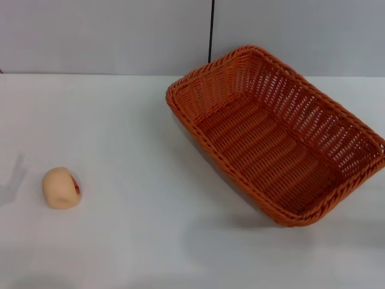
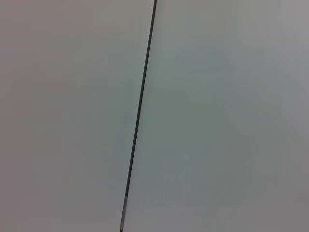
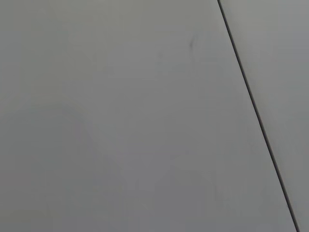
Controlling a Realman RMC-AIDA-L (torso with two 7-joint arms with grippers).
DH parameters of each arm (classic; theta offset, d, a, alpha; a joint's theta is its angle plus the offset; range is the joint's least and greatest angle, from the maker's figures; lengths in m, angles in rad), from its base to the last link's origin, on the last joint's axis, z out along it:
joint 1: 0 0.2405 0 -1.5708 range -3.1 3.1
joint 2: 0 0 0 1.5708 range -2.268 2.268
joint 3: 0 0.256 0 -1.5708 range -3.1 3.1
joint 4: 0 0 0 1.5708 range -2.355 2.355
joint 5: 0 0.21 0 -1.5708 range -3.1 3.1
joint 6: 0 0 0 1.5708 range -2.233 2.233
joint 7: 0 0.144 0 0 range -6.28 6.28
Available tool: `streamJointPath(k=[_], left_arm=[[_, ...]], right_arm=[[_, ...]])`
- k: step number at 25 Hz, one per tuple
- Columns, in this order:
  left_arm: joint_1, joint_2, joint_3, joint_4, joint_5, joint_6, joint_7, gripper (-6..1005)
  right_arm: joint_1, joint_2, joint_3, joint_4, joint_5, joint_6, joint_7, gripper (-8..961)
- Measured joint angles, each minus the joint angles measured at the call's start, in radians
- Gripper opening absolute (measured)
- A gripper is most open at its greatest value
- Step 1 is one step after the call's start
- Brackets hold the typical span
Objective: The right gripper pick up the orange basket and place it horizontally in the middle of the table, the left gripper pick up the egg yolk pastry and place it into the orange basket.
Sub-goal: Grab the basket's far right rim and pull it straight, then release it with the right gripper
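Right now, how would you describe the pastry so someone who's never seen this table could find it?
Start at the white table and the big orange basket on its right. Look to the far left, well apart from the basket: the pastry lies alone there. It is a small, rounded, pale peach bun with a reddish spot on one side.

Pale grey wall [image 1: 102,36] behind the scene, thin dark vertical seam [image 1: 212,30] splitting it into panels, the same grey panels [image 2: 217,116] and slanted dark seam [image 2: 140,111] in the left wrist view, grey surface [image 3: 120,121] crossed by a diagonal dark line [image 3: 256,116] in the right wrist view
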Motion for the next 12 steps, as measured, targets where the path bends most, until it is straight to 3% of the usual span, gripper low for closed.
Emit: streamJointPath(k=[8,12], left_arm=[[0.000,0.000,0.000,0.000,0.002,0.001,0.000,826],[-0.001,0.000,0.000,0.000,0.002,-0.001,0.000,822]], right_arm=[[-0.001,-0.001,-0.013,-0.006,-0.015,0.001,0.014,698],[-0.004,-0.002,-0.013,-0.077,-0.086,0.008,0.101,699]])
